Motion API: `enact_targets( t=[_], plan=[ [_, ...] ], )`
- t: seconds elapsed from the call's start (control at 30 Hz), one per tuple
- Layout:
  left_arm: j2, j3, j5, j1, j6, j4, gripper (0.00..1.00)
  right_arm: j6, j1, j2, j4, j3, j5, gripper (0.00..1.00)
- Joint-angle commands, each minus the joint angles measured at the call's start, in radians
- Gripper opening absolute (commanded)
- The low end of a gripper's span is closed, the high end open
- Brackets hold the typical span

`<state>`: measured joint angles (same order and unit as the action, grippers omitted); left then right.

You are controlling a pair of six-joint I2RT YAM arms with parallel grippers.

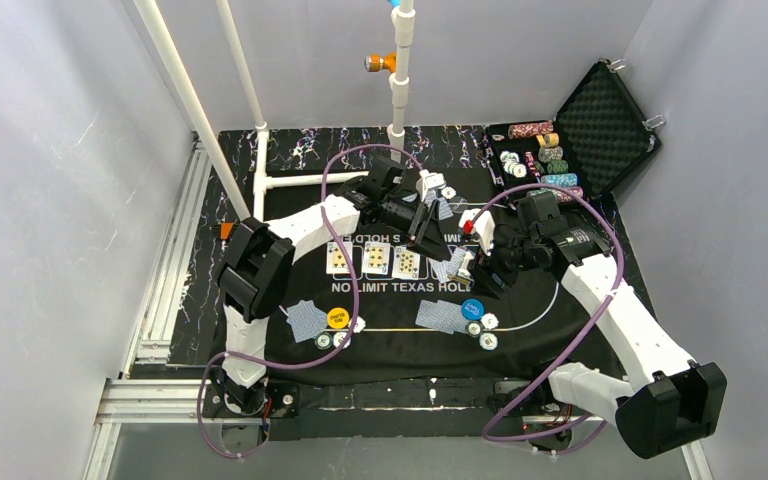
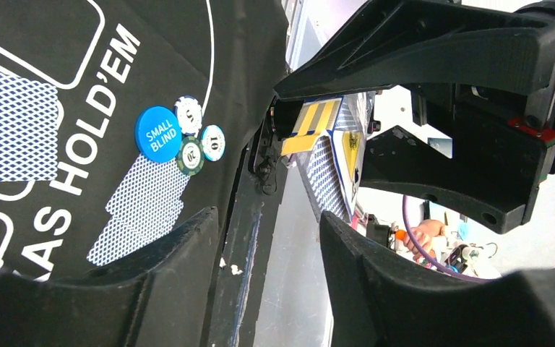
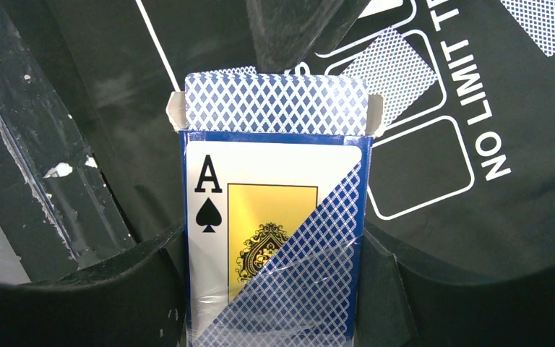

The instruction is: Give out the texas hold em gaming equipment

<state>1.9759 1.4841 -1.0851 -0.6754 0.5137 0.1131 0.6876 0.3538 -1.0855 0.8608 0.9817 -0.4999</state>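
Note:
My right gripper (image 3: 274, 244) is shut on a blue-patterned card box (image 3: 274, 217) with an ace of spades print, its top flap open. In the top view the right gripper (image 1: 477, 266) holds it over the mat's centre. My left gripper (image 1: 424, 240) is open and empty just beyond the box; its fingers (image 2: 376, 282) are to one side of the box (image 2: 329, 155). Three face-up cards (image 1: 374, 259) lie in a row, with a face-down card (image 3: 394, 69) beside them. The blue button (image 1: 473, 308), chips (image 1: 482, 331) and cards (image 1: 442, 316) lie near front; the yellow button (image 1: 337, 319) with cards (image 1: 307, 318) lies left.
The black foam-lined case (image 1: 600, 125) stands open at the back right with chip stacks (image 1: 550, 155) inside it. More cards and chips (image 1: 440, 200) lie at the mat's far side. White pipes (image 1: 260, 150) rise at the back left. The black mat (image 1: 400, 345) covers the table.

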Motion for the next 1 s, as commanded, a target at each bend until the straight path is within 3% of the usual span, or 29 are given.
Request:
enact_targets(
  t=[0.0, 0.13, 0.3, 0.43, 0.77, 0.97],
  plan=[
    [-0.004, 0.023, -0.033, 0.027, -0.012, 0.021, 0.50, 0.009, 0.002, 0.022, -0.018, 0.038, -0.020, 0.01],
    [-0.048, -0.012, -0.029, 0.042, 0.010, -0.049, 0.53, 0.001, 0.002, 0.018, -0.023, 0.030, 0.004, 0.01],
    [-0.086, -0.054, -0.020, 0.034, 0.050, -0.152, 0.73, -0.005, 0.002, 0.004, -0.029, 0.029, 0.007, 0.01],
    [-0.045, -0.018, -0.031, 0.005, 0.056, -0.140, 0.77, -0.004, 0.002, 0.000, -0.029, 0.038, -0.009, 0.01],
    [0.008, -0.003, -0.015, -0.043, -0.009, -0.049, 0.71, 0.002, 0.002, -0.001, -0.025, 0.041, -0.022, 0.01],
    [0.038, 0.022, -0.015, -0.026, -0.038, 0.026, 0.61, 0.009, 0.002, 0.000, -0.017, 0.047, -0.028, 0.01]
  ],
)
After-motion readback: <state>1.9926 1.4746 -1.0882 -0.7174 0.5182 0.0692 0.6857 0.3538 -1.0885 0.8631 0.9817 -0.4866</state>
